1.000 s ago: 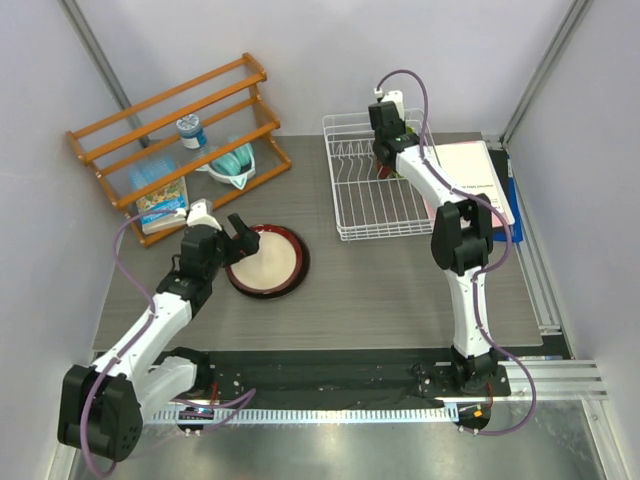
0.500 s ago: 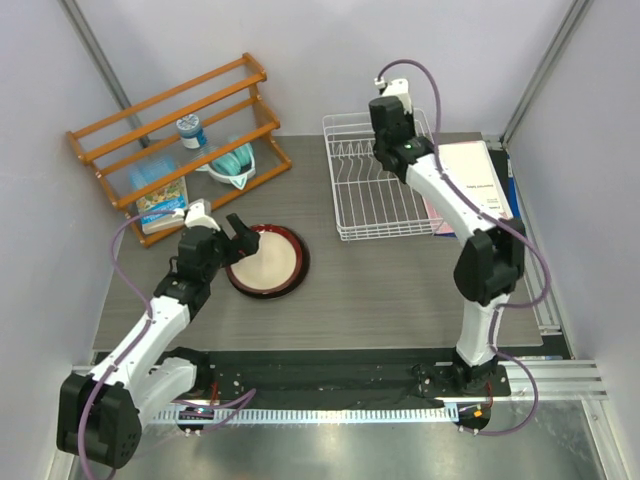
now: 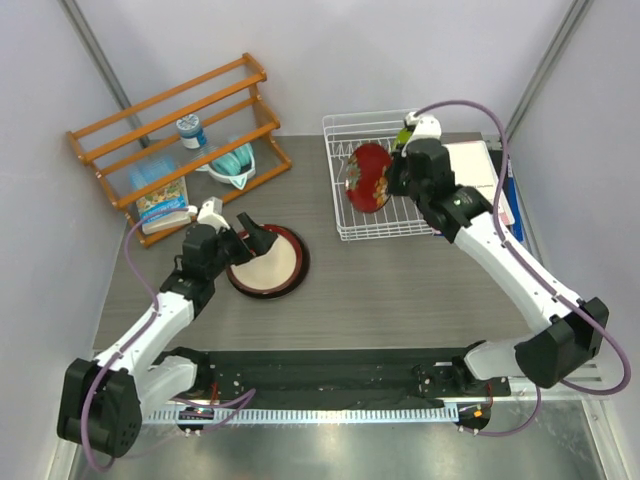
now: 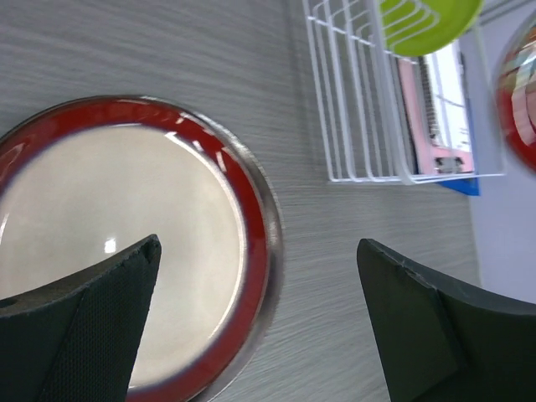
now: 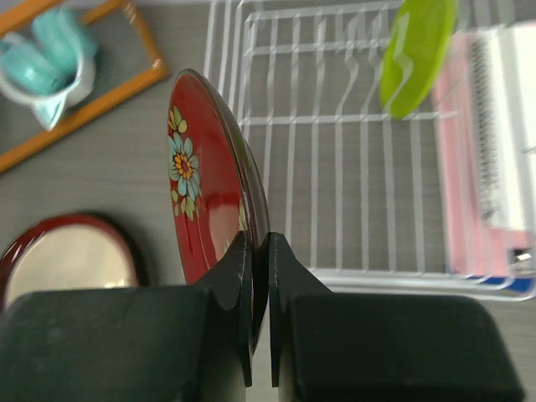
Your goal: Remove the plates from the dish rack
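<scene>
Right pincer point(image 5: 260, 251), arm outstretched, clamps patterned plate point(image 5: 197, 193) upright.

Grey table point(image 3: 400, 290), red-rimmed plate point(image 3: 270, 265), dish rack point(image 3: 370, 215) far rt, wooden shelf point(image 3: 170, 110) far lt

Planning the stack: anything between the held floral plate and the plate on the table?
Yes: the open left gripper hangs over the left edge of the table plate. Nothing else visible lies between it and the floral plate.

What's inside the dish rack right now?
One green plate stands on edge in the rack. The red plate is gripped in the right pincer, not in the rack. What lies behind that plate is hidden.
</scene>
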`<state>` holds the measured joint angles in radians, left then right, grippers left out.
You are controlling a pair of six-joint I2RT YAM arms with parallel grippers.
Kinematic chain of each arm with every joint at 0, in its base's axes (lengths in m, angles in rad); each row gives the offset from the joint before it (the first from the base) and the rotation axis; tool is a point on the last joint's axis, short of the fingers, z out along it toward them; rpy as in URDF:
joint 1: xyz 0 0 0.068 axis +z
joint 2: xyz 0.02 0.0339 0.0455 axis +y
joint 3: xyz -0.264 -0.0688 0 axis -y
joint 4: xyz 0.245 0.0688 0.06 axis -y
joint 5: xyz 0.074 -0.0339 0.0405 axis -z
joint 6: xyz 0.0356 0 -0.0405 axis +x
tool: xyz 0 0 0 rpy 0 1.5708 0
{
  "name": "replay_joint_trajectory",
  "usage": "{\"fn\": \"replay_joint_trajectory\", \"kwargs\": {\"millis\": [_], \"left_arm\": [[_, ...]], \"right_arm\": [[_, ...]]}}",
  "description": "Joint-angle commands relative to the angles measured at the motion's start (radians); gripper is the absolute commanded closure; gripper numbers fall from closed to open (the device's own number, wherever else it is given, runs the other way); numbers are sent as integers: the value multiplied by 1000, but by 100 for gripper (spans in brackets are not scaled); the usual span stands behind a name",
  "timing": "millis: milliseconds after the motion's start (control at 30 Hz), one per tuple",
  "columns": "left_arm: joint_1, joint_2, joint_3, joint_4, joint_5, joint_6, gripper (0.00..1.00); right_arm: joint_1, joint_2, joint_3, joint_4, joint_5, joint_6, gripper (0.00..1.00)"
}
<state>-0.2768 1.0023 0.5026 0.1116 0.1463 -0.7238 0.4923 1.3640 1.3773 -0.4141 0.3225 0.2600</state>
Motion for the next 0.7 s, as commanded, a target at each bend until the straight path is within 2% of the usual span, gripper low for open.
{"fn": "replay_joint_trajectory", "kwargs": {"millis": [0,167,433,667], "left_arm": [[-21,-33,-10,160,87,-49,1],[-42,-8,-24,203,116,-69,0],[-96,91,-104,393,105,-124,1],[-140,127,-90,474,62,-129,0]], "right_arm": [[26,-74,-128,141,-238,159,99],[34,-80,-234,290,-379,277,99],[43,-54,-333,481,-565,406,99],[58,-45,-403,578,-597,478,99]]}}
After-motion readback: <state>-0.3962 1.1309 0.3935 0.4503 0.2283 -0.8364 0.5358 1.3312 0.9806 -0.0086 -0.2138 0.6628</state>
